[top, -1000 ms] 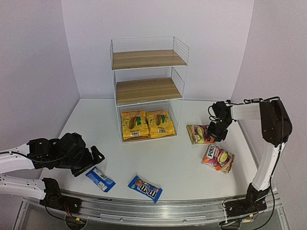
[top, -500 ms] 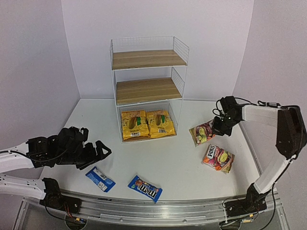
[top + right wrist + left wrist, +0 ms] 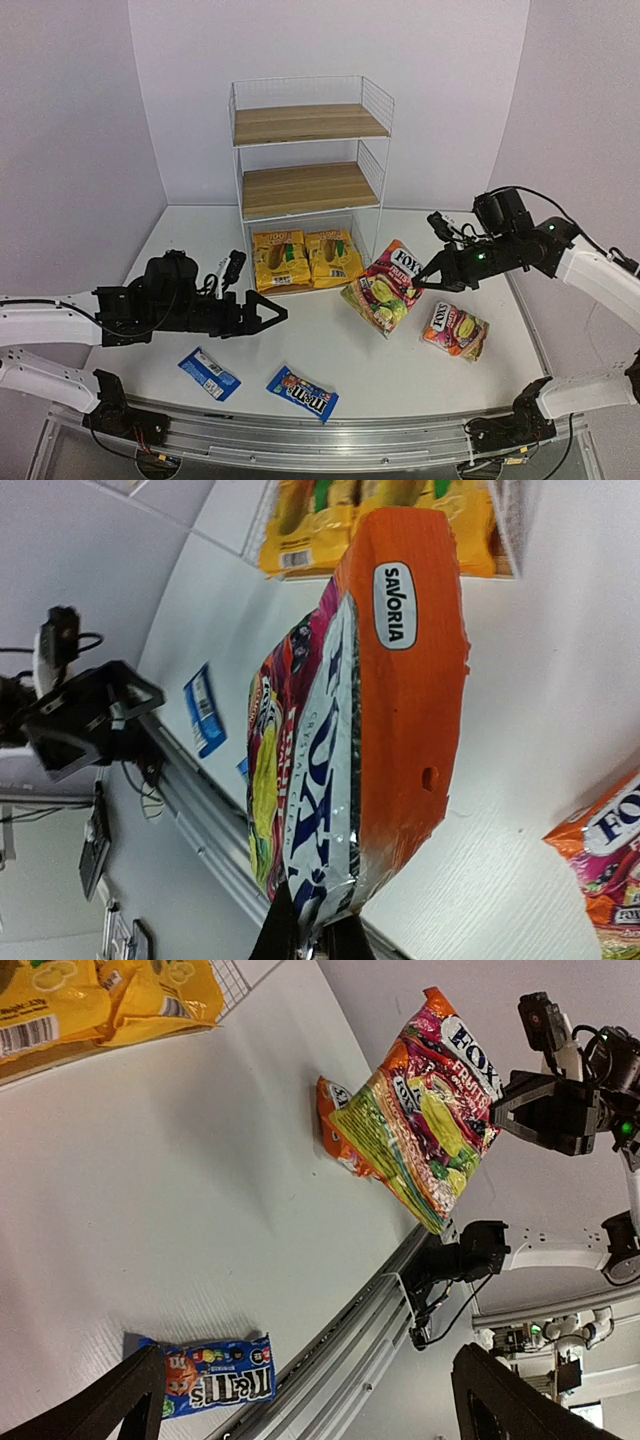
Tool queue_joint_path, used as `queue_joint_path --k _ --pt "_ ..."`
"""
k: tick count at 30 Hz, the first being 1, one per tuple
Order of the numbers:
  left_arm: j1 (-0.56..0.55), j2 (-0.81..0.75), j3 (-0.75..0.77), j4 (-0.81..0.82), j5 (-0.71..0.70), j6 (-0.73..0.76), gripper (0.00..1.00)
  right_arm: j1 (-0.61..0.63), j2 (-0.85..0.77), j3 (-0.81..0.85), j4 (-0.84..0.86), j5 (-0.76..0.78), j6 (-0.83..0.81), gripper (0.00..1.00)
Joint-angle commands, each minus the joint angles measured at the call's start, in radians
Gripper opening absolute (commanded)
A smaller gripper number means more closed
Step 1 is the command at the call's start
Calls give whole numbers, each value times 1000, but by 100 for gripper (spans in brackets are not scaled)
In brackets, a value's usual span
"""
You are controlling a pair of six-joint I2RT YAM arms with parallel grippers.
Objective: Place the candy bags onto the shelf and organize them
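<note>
The shelf [image 3: 372,101] stands at the back; two yellow-orange bags [image 3: 305,258] lie on its bottom board. My right gripper [image 3: 422,279] is shut on the top edge of a red-pink bag [image 3: 383,290], which hangs above the table right of the shelf; it also shows in the right wrist view [image 3: 360,710] and the left wrist view [image 3: 430,1110]. The second red-pink bag [image 3: 455,329] lies at the right. Two blue packets [image 3: 209,373] [image 3: 302,392] lie near the front edge. My left gripper [image 3: 272,313] is open and empty above the table, left of centre.
Purple walls close the table on three sides. A metal rail [image 3: 330,438] runs along the front edge. The shelf's middle board [image 3: 305,188] and top board [image 3: 305,122] are bare.
My right gripper lifted the red-pink bag off the table and carried it left toward the shelf. My left arm stretched rightward toward the centre, its gripper open.
</note>
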Motion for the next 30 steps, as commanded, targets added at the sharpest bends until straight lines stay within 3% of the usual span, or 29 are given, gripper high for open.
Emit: queue_joint_path --k 1,7,23,26,30 --pt "-5 81 -38 379 131 -29 100 47 -25 65 -4 -182 -2 0" --pt "-9 213 -12 619 189 -75 96 117 -5 120 34 -247 7 0" --pt "-28 391 18 914 435 -142 89 158 37 167 73 -451 -30 0" --pt "-32 411 16 963 459 -157 82 164 42 168 73 -457 -41 0" --pt "-34 417 22 971 470 -155 61 166 48 172 73 -469 -52 0"
